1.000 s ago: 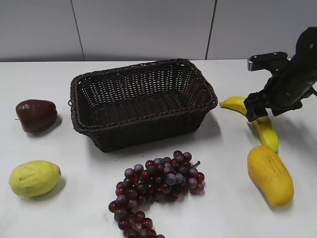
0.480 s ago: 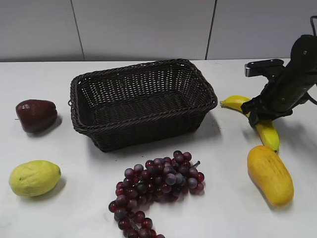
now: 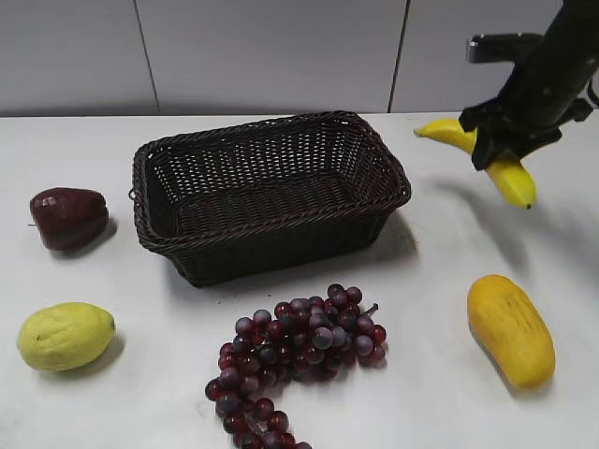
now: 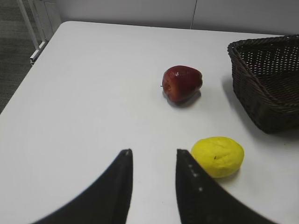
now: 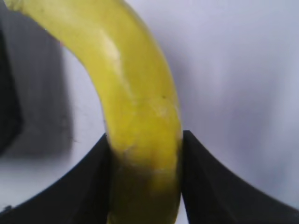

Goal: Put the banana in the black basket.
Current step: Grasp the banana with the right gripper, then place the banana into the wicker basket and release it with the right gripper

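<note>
The banana (image 3: pixel 510 176) is bright yellow and curved. My right gripper (image 3: pixel 496 145) is shut on its middle and holds it in the air at the right of the exterior view, above and to the right of the black basket (image 3: pixel 267 192). In the right wrist view the banana (image 5: pixel 135 102) fills the gap between the jaws (image 5: pixel 145 140). The basket is empty; its corner shows in the left wrist view (image 4: pixel 271 79). My left gripper (image 4: pixel 152 156) is open and empty over the table, left of a yellow lemon (image 4: pixel 217 156).
A dark red fruit (image 3: pixel 67 217) and the lemon (image 3: pixel 64 335) lie left of the basket. Purple grapes (image 3: pixel 295 360) lie in front of it. An orange-yellow mango (image 3: pixel 510 329) lies at the front right. The red fruit also shows in the left wrist view (image 4: pixel 182 83).
My right gripper closed on the banana and has lifted it off the table, up and slightly right. The left arm has not moved.
</note>
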Robot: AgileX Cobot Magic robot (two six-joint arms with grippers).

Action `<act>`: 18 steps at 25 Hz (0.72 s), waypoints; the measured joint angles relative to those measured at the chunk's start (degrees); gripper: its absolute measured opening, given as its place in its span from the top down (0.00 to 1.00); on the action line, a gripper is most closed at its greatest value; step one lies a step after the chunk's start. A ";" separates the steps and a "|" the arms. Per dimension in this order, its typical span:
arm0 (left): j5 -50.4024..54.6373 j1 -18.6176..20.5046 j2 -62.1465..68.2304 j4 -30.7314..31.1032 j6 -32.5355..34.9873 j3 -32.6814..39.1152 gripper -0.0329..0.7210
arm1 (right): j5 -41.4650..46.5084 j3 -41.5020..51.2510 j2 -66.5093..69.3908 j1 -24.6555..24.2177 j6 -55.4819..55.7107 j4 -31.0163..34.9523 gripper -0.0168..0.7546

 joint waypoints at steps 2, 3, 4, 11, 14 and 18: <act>0.00 0.00 0.00 0.00 0.04 0.00 0.65 | 4.77 -6.07 0.00 0.36 0.00 2.63 0.54; 0.00 0.00 0.00 0.00 0.02 0.00 0.65 | 6.83 -9.07 0.00 0.77 0.00 3.16 0.54; 0.00 0.00 0.00 0.00 -0.01 0.00 0.65 | 8.25 -11.46 0.00 1.46 0.00 3.52 0.54; 0.00 0.00 0.00 0.00 0.05 0.00 0.65 | 10.93 -21.81 0.00 10.74 -1.88 4.39 0.54; 0.00 0.00 0.00 0.00 0.06 0.00 0.65 | 9.83 -21.88 0.13 15.36 -3.66 4.62 0.54; 0.00 0.00 0.00 0.00 0.02 0.00 0.65 | 7.11 -21.88 1.83 19.83 -4.29 4.79 0.54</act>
